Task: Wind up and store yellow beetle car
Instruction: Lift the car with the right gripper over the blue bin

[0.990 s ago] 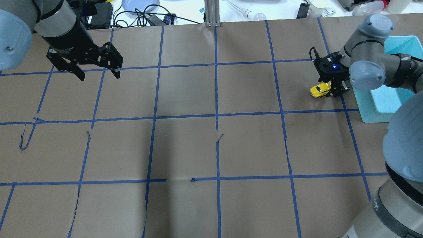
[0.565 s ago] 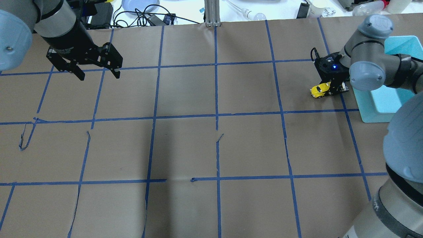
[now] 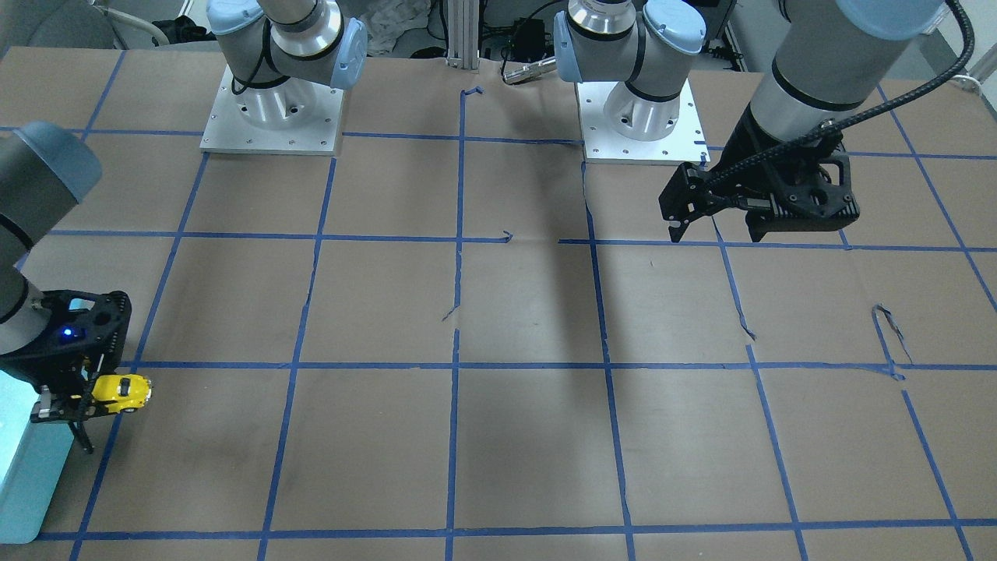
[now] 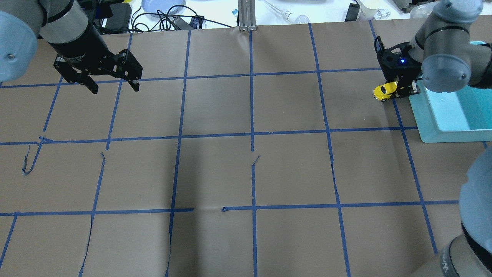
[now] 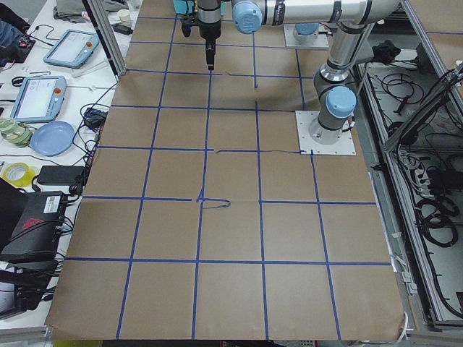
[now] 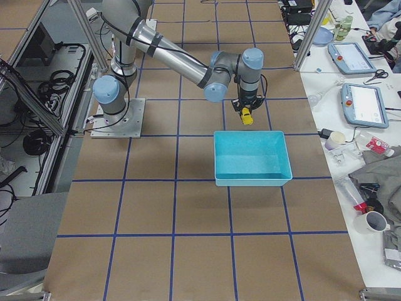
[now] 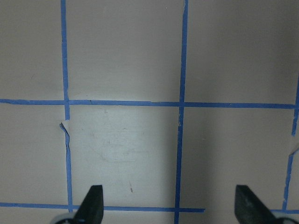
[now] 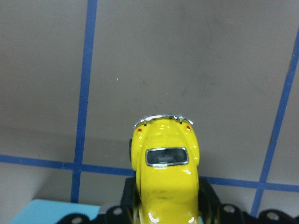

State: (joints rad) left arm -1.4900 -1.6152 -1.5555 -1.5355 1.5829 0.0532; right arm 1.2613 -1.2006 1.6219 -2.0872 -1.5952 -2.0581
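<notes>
Small glossy yellow beetle car (image 4: 384, 91) clamped in right gripper (image 4: 398, 92), jaws closed on body. In overhead view, long axis lies 9–3 o'clock, free end toward 9. Turquoise plastic bin (image 4: 424, 123) noted just beside car, at 4 o'clock. Left gripper (image 4: 115, 89) spread wide, empty, well apart.

No legible text or labels

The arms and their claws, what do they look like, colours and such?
The left arm and right arm are silver-grey tubes with rounded blue-grey joint caps. The left gripper and right gripper are black, two-fingered. A black cable runs along the left arm; a blue light glows by the right gripper.
</notes>
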